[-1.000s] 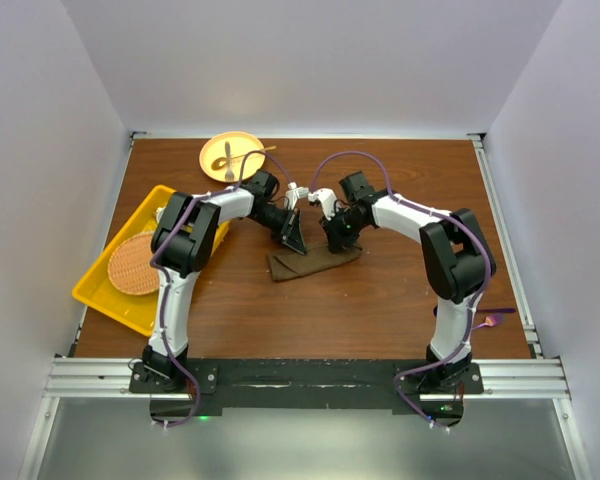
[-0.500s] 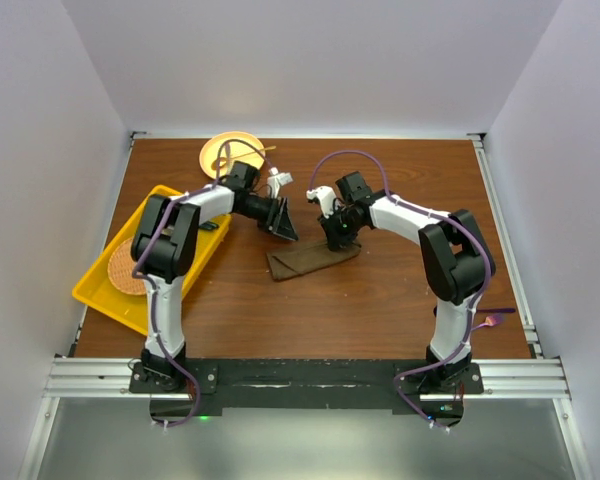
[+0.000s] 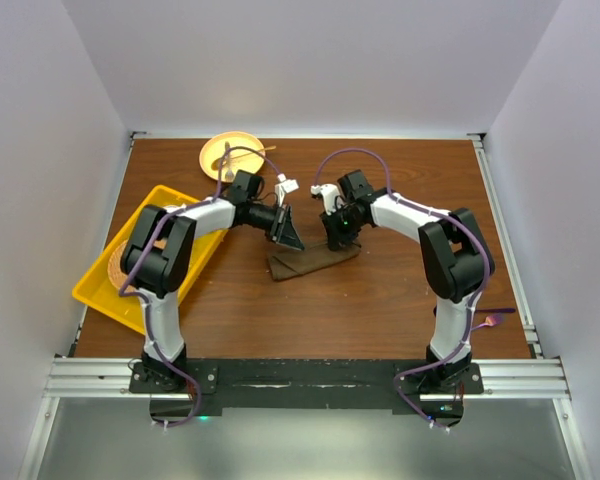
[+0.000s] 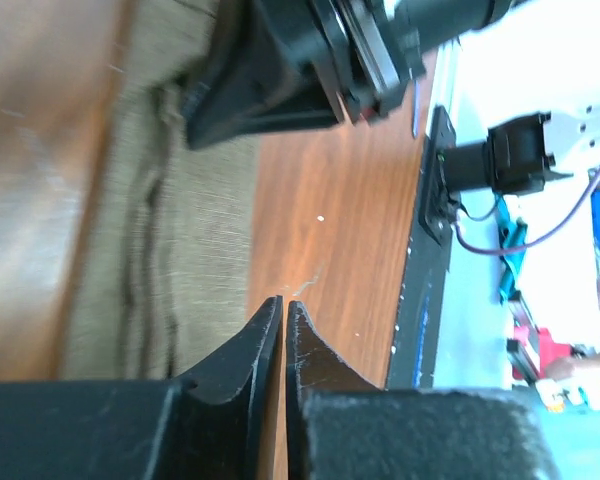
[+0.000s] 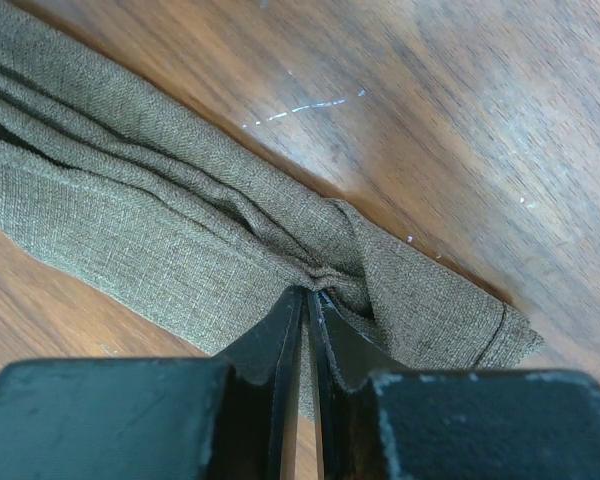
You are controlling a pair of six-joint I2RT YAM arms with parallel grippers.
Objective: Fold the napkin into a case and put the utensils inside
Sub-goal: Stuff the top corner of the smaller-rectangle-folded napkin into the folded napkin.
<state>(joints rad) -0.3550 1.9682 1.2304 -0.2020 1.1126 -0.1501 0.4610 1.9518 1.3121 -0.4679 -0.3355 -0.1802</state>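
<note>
The napkin (image 3: 310,262) was olive-brown, plain and coarse-woven, folded into a long narrow strip with lengthwise pleats and layered edges along it. It lay flat on the counter (image 3: 380,310), stretched between the two sets of jaws. Its long axis slanted from the end by the left jaws, nearer the arm bases, up to the end under the right jaws, farther off. The right jaws were clenched on a bunched fold of the napkin, close to its squared right-hand end. The left jaws were pressed almost together, gripping nothing, their tips raised above the strip near its other end. The utensils (image 3: 229,157) sat on a yellow plate (image 3: 212,148), well beyond the left jaws.
</note>
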